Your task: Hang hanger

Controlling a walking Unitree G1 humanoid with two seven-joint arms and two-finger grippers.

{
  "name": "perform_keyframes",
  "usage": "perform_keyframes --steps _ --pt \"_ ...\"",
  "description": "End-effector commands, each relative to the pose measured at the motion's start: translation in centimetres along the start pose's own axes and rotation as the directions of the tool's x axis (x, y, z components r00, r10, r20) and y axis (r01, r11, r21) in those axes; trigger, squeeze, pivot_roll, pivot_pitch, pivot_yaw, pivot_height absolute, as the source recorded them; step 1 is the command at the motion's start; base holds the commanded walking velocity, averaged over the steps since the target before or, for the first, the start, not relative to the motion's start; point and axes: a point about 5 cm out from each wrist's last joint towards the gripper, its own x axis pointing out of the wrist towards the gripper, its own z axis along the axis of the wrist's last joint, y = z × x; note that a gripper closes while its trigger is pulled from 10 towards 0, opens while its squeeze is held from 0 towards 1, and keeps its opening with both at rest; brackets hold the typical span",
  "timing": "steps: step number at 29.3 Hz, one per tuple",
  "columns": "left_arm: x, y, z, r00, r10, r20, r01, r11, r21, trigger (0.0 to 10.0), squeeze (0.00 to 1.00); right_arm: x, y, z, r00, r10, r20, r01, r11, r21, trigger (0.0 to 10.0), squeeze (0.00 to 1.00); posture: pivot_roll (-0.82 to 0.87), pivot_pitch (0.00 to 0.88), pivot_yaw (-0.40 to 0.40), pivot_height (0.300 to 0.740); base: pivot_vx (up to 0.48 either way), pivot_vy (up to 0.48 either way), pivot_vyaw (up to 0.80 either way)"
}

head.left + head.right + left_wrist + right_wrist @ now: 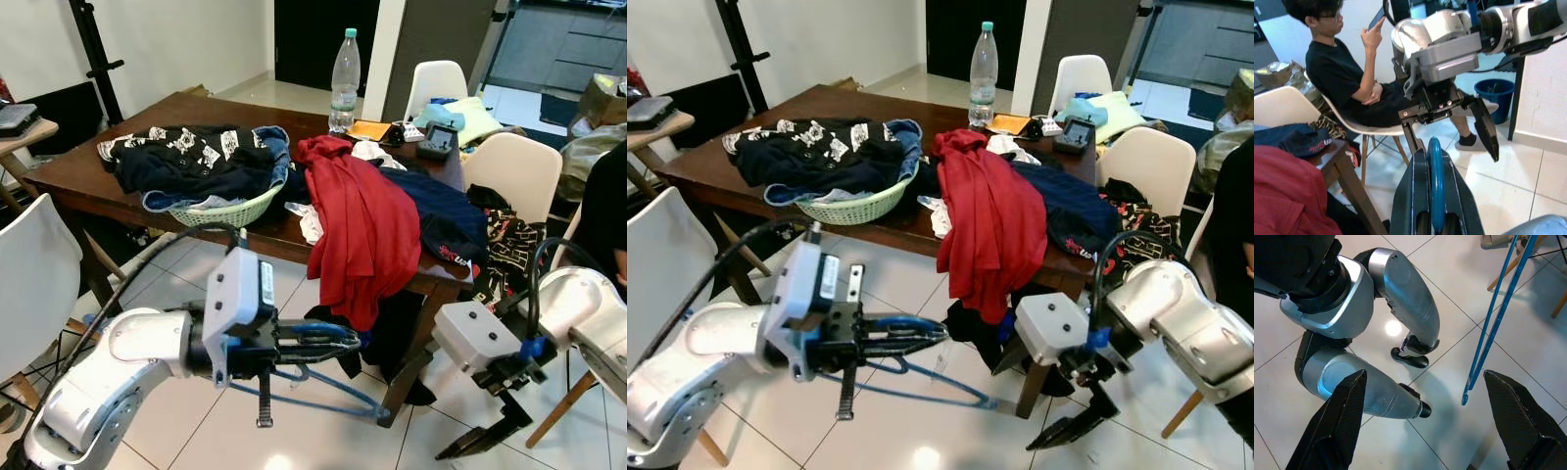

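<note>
Holding blue hanger level, lengthwise rightward, left gripper

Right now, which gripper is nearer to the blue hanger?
Left. The left gripper is shut on the blue hanger, holding it above the floor. The right gripper hangs open beside it, apart, pointing down at the tiles.

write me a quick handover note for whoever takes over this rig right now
Left gripper: shut on the blue hanger, held out low over the tiled floor in front of the table.
Right gripper: open, holding nothing, pointing down at the floor by the white chair.
Clothes: red garment draped over the table edge, more piled in the green basket.
Done: hanger is in hand.
Left: hanging it; I can't make out a rail or hook to hang it on.
A person sits beside the table.
</note>
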Motion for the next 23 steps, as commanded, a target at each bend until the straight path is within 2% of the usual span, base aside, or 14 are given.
perform_keyframes --steps 1,5,9,11,15,19,23 --pt "-0.3 -0.1 0.2 1.0 -0.008 -0.007 0.008 1.0 0.009 10.0 0.0 0.4 0.1 0.1 1.0 0.02 0.01 -0.02 1.0 -0.003 10.0 0.0 0.14 0.015 -0.042 0.74 0.0 0.0 0.0" --pt "-0.4 0.1 0.2 1.0 0.006 -0.01 -0.006 1.0 0.023 10.0 0.0 1.4 0.1 0.6 0.995 0.025 0.098 -0.026 1.0 0.013 10.0 0.0 0.14 0.014 -0.045 0.74 0.0 0.0 0.0" --pt "-0.4 0.1 0.2 1.0 0.007 -0.009 -0.007 1.0 0.023 10.0 0.0 1.6 0.2 1.0 0.991 0.023 0.134 -0.026 1.0 0.015 10.0 0.0 0.14 0.017 -0.044 0.74 0.0 0.0 0.0" --pt "-0.4 0.1 0.2 1.0 0.007 -0.007 -0.007 1.0 0.023 10.0 0.0 2.2 0.4 1.6 0.98 0.017 0.201 -0.021 1.0 0.017 10.0 0.0 0.14 0.017 -0.044 0.74 0.0 0.0 0.0" --pt "-0.4 0.1 0.2 1.0 0.007 -0.007 -0.007 1.0 0.022 10.0 0.0 2.4 0.4 1.8 0.975 0.014 0.221 -0.018 1.0 0.018 10.0 0.0 0.14 0.017 -0.044 0.74 0.0 0.0 0.0" --pt "-0.4 0.0 0.1 1.0 0.004 -0.006 -0.004 1.0 0.02 10.0 0.0 3.2 -0.3 2.7 0.948 -0.065 0.311 0.062 0.998 0.018 10.0 0.0 0.13 0.021 -0.046 0.74 0.0 0.0 0.0" --pt "-0.3 0.0 0.1 1.0 0.003 -0.005 -0.003 1.0 0.02 10.0 0.0 3.4 -0.5 2.9 0.94 -0.084 0.332 0.081 0.996 0.023 10.0 0.0 0.13 0.021 -0.046 0.74 0.0 0.0 0.0"
